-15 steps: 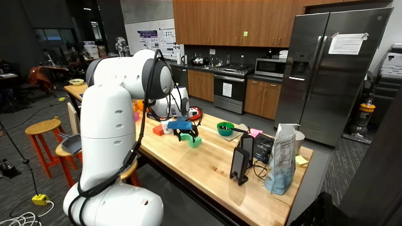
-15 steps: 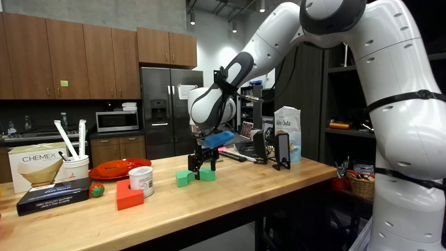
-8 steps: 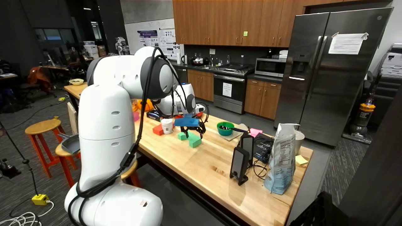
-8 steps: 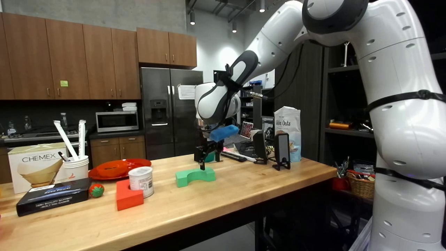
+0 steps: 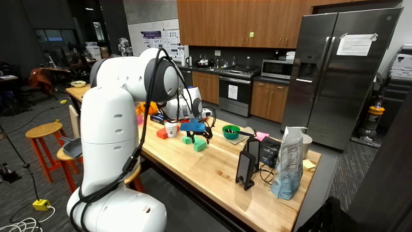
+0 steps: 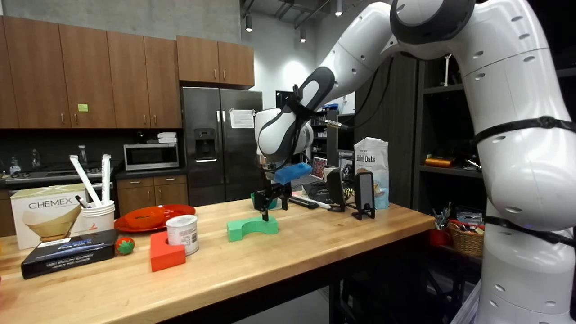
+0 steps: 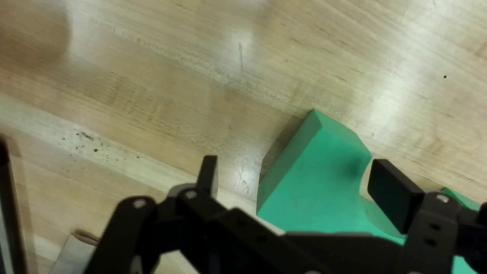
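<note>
A green arch-shaped block (image 5: pixel 200 145) lies on the wooden table; it also shows in an exterior view (image 6: pixel 252 226) and the wrist view (image 7: pixel 315 182). My gripper (image 5: pixel 201 141) is open and empty, hanging just above the block. In an exterior view (image 6: pixel 275 213) one fingertip overlaps the block's top edge; whether it touches cannot be told. In the wrist view the gripper (image 7: pixel 296 179) has one end of the block between its spread fingers, with the right finger beside the hollow of the arch. The gripper body hides the block's lower part there.
A red arch block (image 6: pixel 166 256) and a white tub (image 6: pixel 184 231) stand beside it. A green bowl (image 5: pixel 230 135) with a dark-handled utensil is beyond the gripper. Black speakers (image 5: pixel 245 169) and an oats bag (image 5: pixel 288 164) stand toward one table end. Red plates (image 6: pixel 175 211) lie near the boxes.
My gripper was lower, around the block, a second ago. It rose and shifted toward the green bowl's side, then moved slightly further that way. The block stays in place.
</note>
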Motion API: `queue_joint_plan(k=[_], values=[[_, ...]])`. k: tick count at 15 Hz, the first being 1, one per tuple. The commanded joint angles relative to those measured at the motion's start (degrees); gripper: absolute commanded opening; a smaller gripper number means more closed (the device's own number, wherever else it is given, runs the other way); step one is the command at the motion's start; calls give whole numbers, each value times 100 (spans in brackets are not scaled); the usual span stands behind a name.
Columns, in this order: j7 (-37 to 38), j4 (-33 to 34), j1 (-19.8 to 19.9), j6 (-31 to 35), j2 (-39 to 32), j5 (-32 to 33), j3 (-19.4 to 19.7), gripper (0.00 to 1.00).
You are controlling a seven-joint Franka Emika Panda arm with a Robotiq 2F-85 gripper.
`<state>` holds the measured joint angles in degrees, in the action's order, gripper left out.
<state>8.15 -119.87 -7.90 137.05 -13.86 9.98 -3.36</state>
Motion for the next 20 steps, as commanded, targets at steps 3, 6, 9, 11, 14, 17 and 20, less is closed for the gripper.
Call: queue_joint_plan(k=[3,6,9,11,14,17,20], values=[[67,25,66,-147,-4,-125,37,100],[53,62,117,-299,-43,-377,14,100],[-7,113,116,-377,-4,-597,-36,100],[-15,174,102,-396,-1,-685,-65,100],[-14,234,79,-400,-12,-734,-109,100],[-33,217,52,-382,-42,-718,-156,100],[-89,255,44,-476,-107,-828,-224,100]])
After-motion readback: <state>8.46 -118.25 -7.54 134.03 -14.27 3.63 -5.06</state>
